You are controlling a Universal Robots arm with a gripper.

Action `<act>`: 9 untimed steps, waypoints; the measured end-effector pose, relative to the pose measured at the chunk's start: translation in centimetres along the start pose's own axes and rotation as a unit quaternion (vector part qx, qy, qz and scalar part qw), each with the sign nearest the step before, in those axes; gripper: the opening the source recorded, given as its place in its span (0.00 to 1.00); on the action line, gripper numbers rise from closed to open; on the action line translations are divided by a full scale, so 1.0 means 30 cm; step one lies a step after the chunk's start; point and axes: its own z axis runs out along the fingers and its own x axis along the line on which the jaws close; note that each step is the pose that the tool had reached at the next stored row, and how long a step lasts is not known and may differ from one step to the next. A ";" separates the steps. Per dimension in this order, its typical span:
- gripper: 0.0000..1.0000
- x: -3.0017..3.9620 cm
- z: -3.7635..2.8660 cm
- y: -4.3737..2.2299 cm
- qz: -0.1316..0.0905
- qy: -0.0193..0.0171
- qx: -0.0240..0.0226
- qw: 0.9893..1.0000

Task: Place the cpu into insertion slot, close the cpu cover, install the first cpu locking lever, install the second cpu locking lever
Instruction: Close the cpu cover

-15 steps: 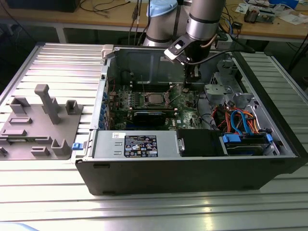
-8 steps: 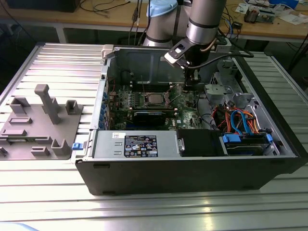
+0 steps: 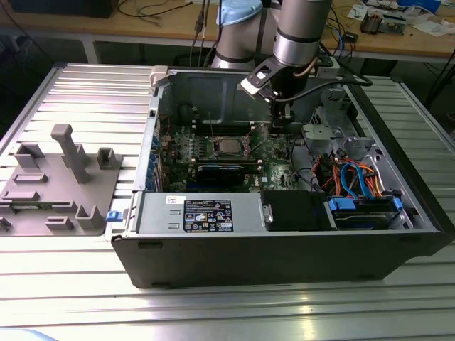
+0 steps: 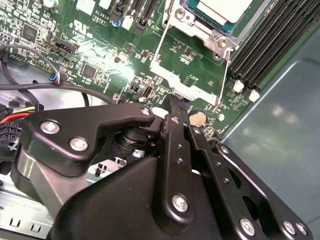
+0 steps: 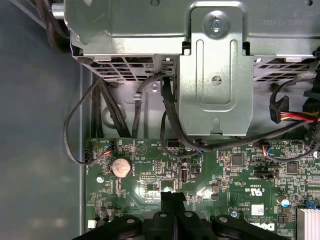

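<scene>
The cpu (image 4: 220, 7), a pale silver square, lies in the socket on the green motherboard (image 4: 100, 50). In the exterior view it sits mid-board (image 3: 227, 145). A thin silver frame, the cpu cover (image 4: 197, 26), borders it; I cannot tell whether it is clamped down. My gripper (image 4: 174, 101) hovers over the board a short way from the socket, near a coin battery (image 4: 198, 118). Its black fingers are pressed together with nothing between them. In the exterior view the gripper (image 3: 277, 128) hangs inside the case at the socket's right; the first wrist view has the fingertips (image 5: 167, 199) above the board.
Black memory slots (image 4: 265, 45) run beside the socket. Black cables (image 5: 170, 115) drape from a metal bracket (image 5: 215, 75) onto the board. A drive bay with orange and blue cables (image 3: 355, 181) fills the case's right. A grey fixture (image 3: 60, 177) stands on the table at the exterior view's left.
</scene>
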 end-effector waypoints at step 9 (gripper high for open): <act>0.11 0.002 0.000 -0.020 0.000 0.000 0.000 1.000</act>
